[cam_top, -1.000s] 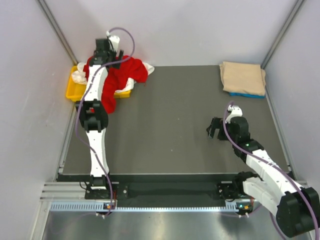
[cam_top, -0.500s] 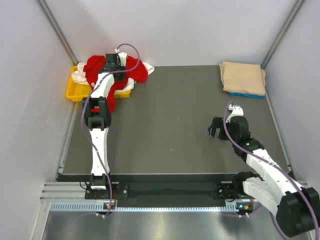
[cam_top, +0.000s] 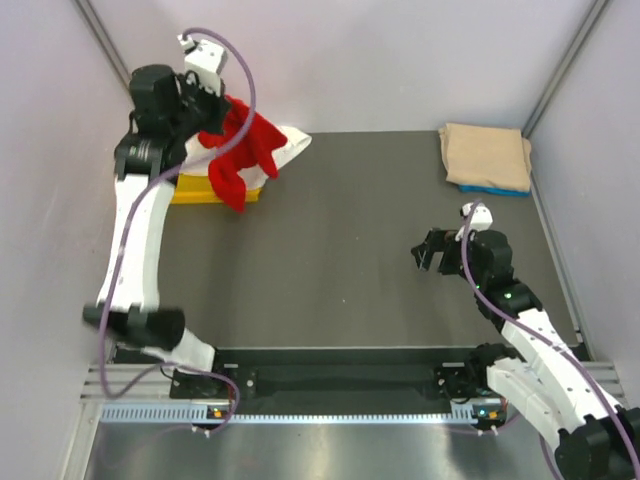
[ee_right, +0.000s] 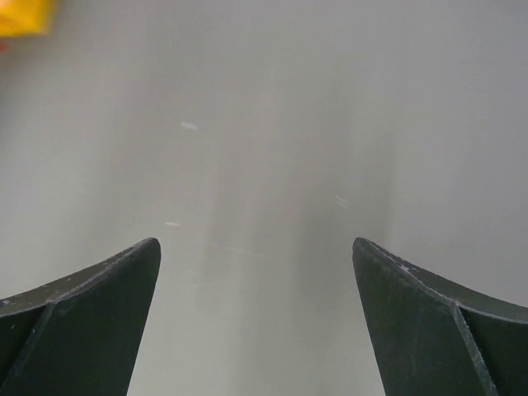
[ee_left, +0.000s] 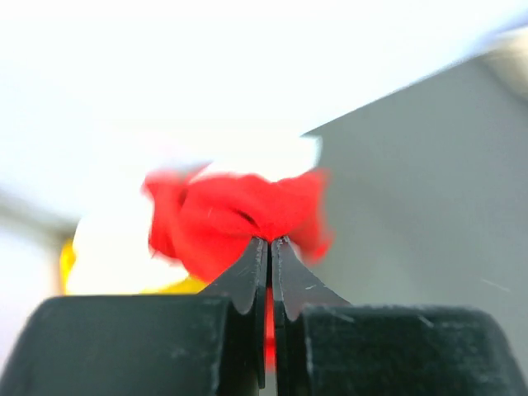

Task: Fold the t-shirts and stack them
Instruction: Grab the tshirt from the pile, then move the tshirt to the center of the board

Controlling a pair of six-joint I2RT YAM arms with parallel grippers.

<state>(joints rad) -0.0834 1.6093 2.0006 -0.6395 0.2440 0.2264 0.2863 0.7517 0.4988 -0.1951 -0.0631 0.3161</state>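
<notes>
The red t-shirt (cam_top: 245, 150) hangs bunched over the yellow tray (cam_top: 195, 190) at the back left, with my left gripper (cam_top: 212, 110) shut on its top. In the left wrist view the fingertips (ee_left: 271, 241) pinch a fold of the red t-shirt (ee_left: 239, 214). A white t-shirt (cam_top: 287, 143) lies partly under the red one, at the mat's edge. The folded tan t-shirt (cam_top: 485, 155) rests on a blue one (cam_top: 495, 188) at the back right. My right gripper (cam_top: 432, 250) stands open over the bare mat, and nothing lies between its fingers (ee_right: 256, 247).
The dark mat (cam_top: 340, 250) covers the table between grey side walls. A corner of the yellow tray (ee_right: 21, 15) shows at the top left of the right wrist view. The left arm arches high along the left wall.
My left gripper shut on the red t-shirt in the tray, and the arm rose and swung left, lifting the shirt. The right arm shifted slightly.
</notes>
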